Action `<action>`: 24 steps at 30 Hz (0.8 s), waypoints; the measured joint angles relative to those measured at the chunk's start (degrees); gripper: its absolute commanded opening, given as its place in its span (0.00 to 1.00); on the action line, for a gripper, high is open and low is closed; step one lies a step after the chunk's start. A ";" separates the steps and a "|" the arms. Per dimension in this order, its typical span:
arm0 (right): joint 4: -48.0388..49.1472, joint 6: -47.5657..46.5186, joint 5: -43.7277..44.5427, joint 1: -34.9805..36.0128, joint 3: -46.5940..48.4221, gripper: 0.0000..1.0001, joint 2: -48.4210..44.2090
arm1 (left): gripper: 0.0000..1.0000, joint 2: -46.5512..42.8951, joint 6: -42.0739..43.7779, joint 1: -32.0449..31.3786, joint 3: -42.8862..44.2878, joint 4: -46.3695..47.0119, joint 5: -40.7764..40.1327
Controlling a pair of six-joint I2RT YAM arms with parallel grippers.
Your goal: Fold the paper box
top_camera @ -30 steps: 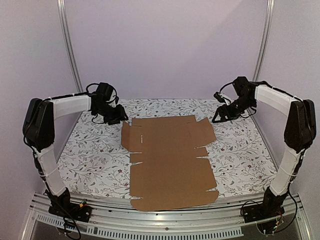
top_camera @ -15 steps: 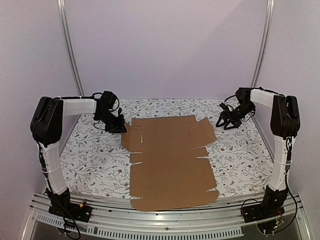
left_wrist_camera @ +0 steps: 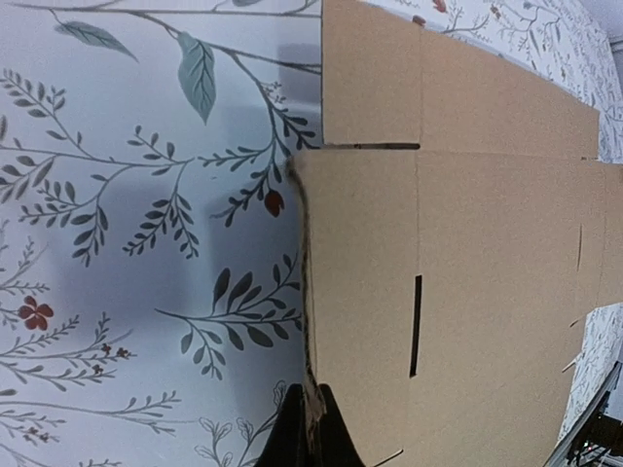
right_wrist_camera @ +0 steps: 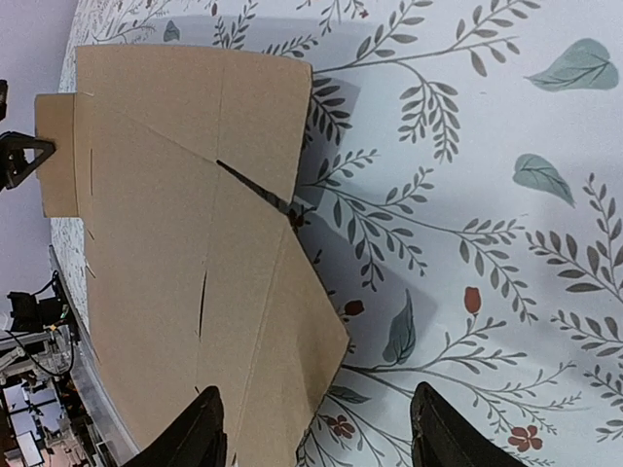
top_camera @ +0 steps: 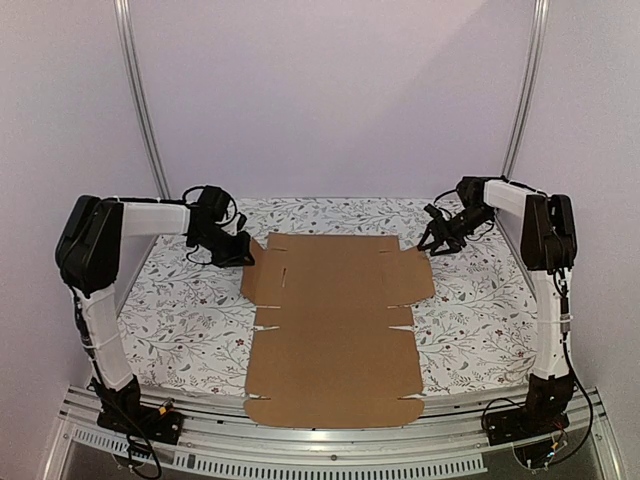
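Observation:
The paper box [top_camera: 335,330] is a flat brown cardboard sheet with flaps and slits, lying unfolded on the floral tablecloth. My left gripper [top_camera: 243,258] is at its far left flap and is shut on that flap's edge. In the left wrist view the black fingertips [left_wrist_camera: 292,433] pinch the raw corrugated edge of the paper box [left_wrist_camera: 487,253]. My right gripper [top_camera: 432,243] stands open at the far right flap. In the right wrist view, the flap's pointed corner [right_wrist_camera: 331,341] lies between the spread fingers [right_wrist_camera: 433,428], not touching either.
The floral tablecloth [top_camera: 180,310] covers the table. A metal rail [top_camera: 330,445] runs along the near edge, and the sheet's near edge reaches it. Upright frame posts [top_camera: 140,100] stand at the back corners in front of plain walls.
My left gripper has dropped to the left flap and shut on its edge. The sheet has shifted left and squared up. My right gripper has moved left to the right flap, narrowing slightly.

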 measured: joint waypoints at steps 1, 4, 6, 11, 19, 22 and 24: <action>-0.15 -0.04 -0.20 0.37 0.13 0.63 0.35 | 0.00 -0.31 0.22 0.00 -0.24 0.33 0.00; -1.18 -0.11 -1.11 1.73 0.13 0.63 1.07 | 0.00 -1.44 0.66 0.00 -1.18 1.86 0.02; -1.68 -0.28 -1.33 2.21 0.13 0.64 1.14 | 0.00 -2.56 0.81 0.00 -2.25 3.43 0.26; -3.91 -3.26 0.90 2.80 3.61 0.70 1.01 | 0.00 -5.70 1.27 -0.02 -5.84 8.20 1.38; -5.07 -11.67 8.90 3.65 8.00 0.73 -5.35 | 0.00 -9.20 2.91 -1.07 -9.27 14.01 2.38; -6.05 -15.80 12.85 5.88 8.00 0.75 -8.20 | 0.00 -10.73 3.87 -1.92 -10.62 16.02 2.29; -6.47 -18.69 15.91 8.46 7.98 0.76 -9.57 | 0.00 -11.96 4.63 -2.51 -11.69 17.31 2.25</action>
